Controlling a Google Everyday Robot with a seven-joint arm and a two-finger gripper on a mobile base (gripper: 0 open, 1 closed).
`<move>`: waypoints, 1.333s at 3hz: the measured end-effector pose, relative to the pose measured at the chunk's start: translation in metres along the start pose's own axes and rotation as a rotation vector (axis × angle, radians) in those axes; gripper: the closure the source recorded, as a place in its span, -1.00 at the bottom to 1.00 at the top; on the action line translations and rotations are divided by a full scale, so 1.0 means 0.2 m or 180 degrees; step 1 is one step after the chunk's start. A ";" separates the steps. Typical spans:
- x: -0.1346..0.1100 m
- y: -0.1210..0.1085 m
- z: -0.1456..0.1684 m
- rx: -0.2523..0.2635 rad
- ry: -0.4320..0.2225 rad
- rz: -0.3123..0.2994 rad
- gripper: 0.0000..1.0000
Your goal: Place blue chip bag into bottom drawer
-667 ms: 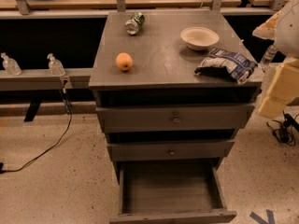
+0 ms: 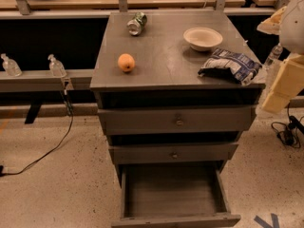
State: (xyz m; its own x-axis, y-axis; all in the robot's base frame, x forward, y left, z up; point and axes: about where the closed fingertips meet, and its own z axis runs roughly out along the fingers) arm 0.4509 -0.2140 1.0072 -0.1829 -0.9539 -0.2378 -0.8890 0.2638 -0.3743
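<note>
Unmoved since earlier: blue chip bag on desk corner; bottom drawer open, awaiting bag; gripper beside desk's right edge, open.

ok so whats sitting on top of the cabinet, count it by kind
blue chip bag: 1
bowl: 1
green can: 1
orange: 1
total: 4
The gripper is at the right edge of the view, beside the cabinet top, just right of the bag.
</note>
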 end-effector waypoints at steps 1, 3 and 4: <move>0.05 -0.20 0.06 0.0111 -0.0200 -0.0012 -1.00; 0.21 -0.68 0.40 0.0332 -0.0664 0.0109 -1.00; 0.20 -0.74 0.60 0.0372 -0.0649 0.0194 -1.00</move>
State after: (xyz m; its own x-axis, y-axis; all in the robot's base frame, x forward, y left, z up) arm 0.6246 -0.2746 0.9457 -0.1357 -0.8903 -0.4346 -0.8222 0.3460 -0.4521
